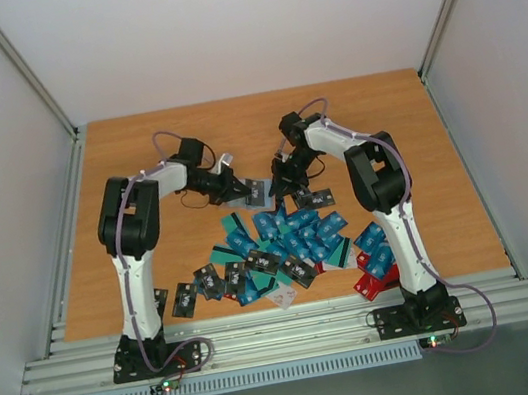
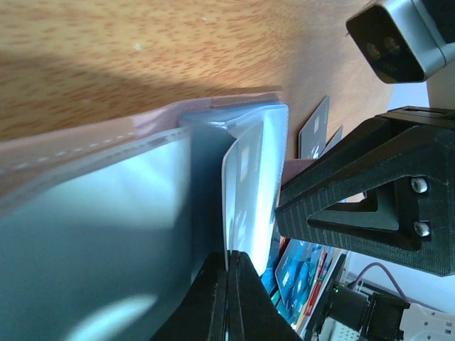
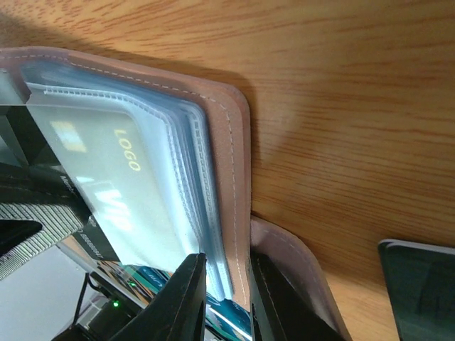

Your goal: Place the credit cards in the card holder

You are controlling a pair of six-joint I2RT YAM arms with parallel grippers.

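At the near edge of the table [image 1: 134,148], just beyond my two bases, a few red cards [image 1: 370,284] lie beside my right arm. One pale card [image 1: 283,298] sits near the middle. A little farther out, the credit cards [image 1: 291,238] spread in a loose, overlapping heap, mostly blue and teal, with black ones along its near-left side.

Past the heap, my two wrists face each other above the wood, and the card holder [image 3: 238,142] is between them; whether it touches the table I cannot tell. My left gripper [image 2: 227,284] is pinched tight on a thin pale leaf among the holder's clear pockets (card or pocket wall, I cannot say which). My right gripper [image 3: 227,295] clamps the edge of the taupe cover together with the clear pockets, one finger on each side. Through one pocket a card marked LOGO shows. A dark card [image 3: 419,284] lies on the wood just beside the holder.
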